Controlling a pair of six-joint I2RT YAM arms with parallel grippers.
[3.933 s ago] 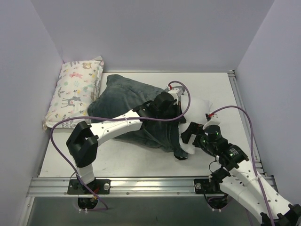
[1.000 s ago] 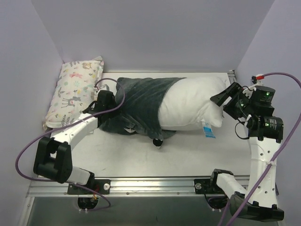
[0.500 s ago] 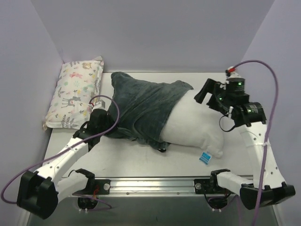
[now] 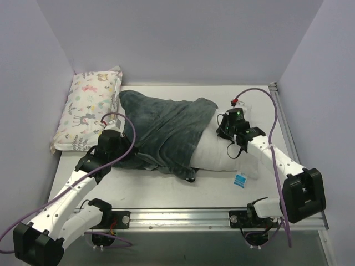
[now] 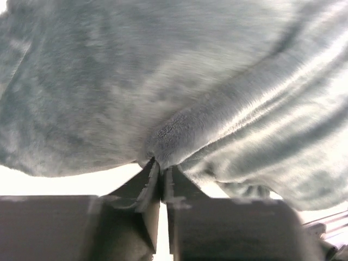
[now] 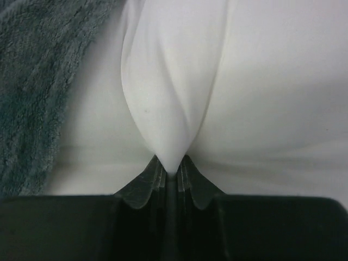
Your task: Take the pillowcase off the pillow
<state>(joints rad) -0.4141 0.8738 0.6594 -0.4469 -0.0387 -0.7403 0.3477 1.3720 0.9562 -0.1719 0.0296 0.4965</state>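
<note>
1. Where things are: the pillowcase (image 4: 166, 127) lies grey plush side up across the middle of the counter (image 4: 166, 185). It covers the left part of the pillow (image 4: 216, 155). The pillow's right end sticks out bare, with its blue tag (image 4: 240, 179) at the near corner.
2. The left fingers (image 5: 154, 175) are clamped down tight on a small ridge of plush at the case's near-left edge, with almost no gap between them.
3. The right fingers (image 6: 161, 169) are closed just as tight on a thin pinched-up fold of the pillow's white fabric, right beside the case's open edge.
4. My guess is we're mid-strip: one arm anchors the pillow while the other drags the cover off to the left. A good chunk is still sleeved.
5. Biggest worry is the plush grip. It's a tiny bite of slick, fluffy fabric, so a hard tug could pop it free.
6. The right hold only has a skin of cloth, not stuffing. If the case binds, the whole pillow probably just slides along, or that fold slips out.
7. The animal-print pillow (image 4: 91, 108) sits just beside the case's far-left corner, so pulling left could shove it or bunch the fabric against it.
</note>
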